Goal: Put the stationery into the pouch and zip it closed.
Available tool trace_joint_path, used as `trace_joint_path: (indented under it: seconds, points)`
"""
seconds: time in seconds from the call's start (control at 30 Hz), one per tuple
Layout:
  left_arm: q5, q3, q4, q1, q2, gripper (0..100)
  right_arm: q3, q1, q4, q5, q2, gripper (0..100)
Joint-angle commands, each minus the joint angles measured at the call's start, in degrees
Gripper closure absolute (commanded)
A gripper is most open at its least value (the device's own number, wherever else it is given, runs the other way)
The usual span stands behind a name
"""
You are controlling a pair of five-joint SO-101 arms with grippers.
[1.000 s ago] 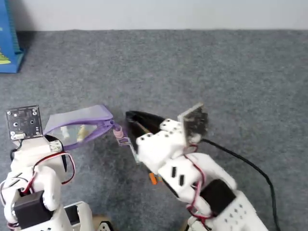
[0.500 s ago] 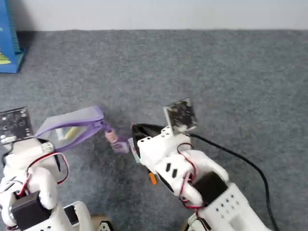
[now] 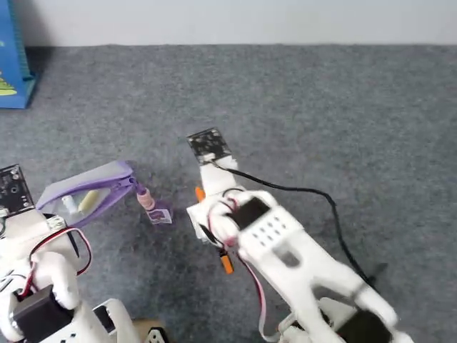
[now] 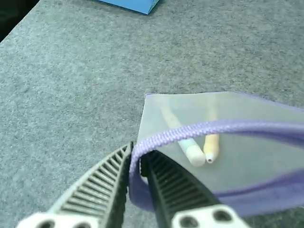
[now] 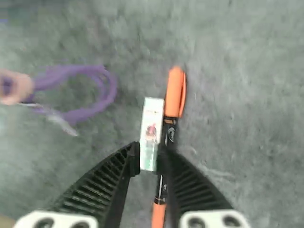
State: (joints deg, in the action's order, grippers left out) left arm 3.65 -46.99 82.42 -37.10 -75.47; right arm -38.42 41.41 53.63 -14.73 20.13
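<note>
A clear pouch with purple zip edges [image 3: 89, 189] lies at the left. It holds a white pen [image 4: 183, 142] and a yellow pen [image 4: 211, 142]. My left gripper [image 4: 135, 159] is shut on the pouch's [image 4: 228, 156] purple edge at its left end. A pink charm [image 3: 146, 201] hangs off the pouch's right end. An orange pen [image 3: 226, 263] lies on the carpet under my right arm. My right gripper [image 5: 149, 159] is down at the orange pen [image 5: 175, 92], shut on a small white and green eraser [image 5: 153, 126] lying beside it.
A blue box [image 3: 11, 64] stands at the back left corner. A black cable [image 3: 300, 193] trails from the right arm across the carpet. The grey carpet [image 3: 343, 107] offers free room at the back and right.
My left arm has drawn the pouch leftward. My right arm has swung away from the pouch's zip end and turned down over the orange pen and the eraser.
</note>
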Motion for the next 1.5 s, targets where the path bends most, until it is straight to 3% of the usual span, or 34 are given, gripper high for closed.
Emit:
trace_joint_path:
  seconds: [0.0,0.33,0.73,0.93,1.1,1.17,1.37,1.47]
  points:
    - [0.7,1.2,-0.8,-0.4,-0.4,99,9.1,-0.5,4.2,0.9,-9.3,76.8]
    - [0.7,1.1,-0.7,-0.2,-0.4,99,23.7,1.5,7.2,1.1,-27.2,75.6]
    - [0.8,0.0,-0.9,-0.2,-0.4,99,25.6,2.9,4.3,1.2,-34.9,75.6]
    - [0.8,0.0,-0.8,-0.2,-0.4,99,25.6,1.5,0.9,4.9,-39.0,77.2]
    - [0.8,0.0,-0.8,-0.2,-0.4,99,25.3,-0.3,0.8,6.9,-38.5,99.8]
    - [0.8,0.0,-0.9,-0.2,-0.4,99,24.8,-0.7,3.5,7.2,-37.2,96.0]
    - [0.8,0.1,-1.1,0.1,-0.4,99,19.7,-1.4,8.8,7.1,-27.0,99.1]
    - [0.8,0.3,-0.7,4.4,-0.6,99,14.5,-1.9,8.8,7.3,-18.2,99.1]
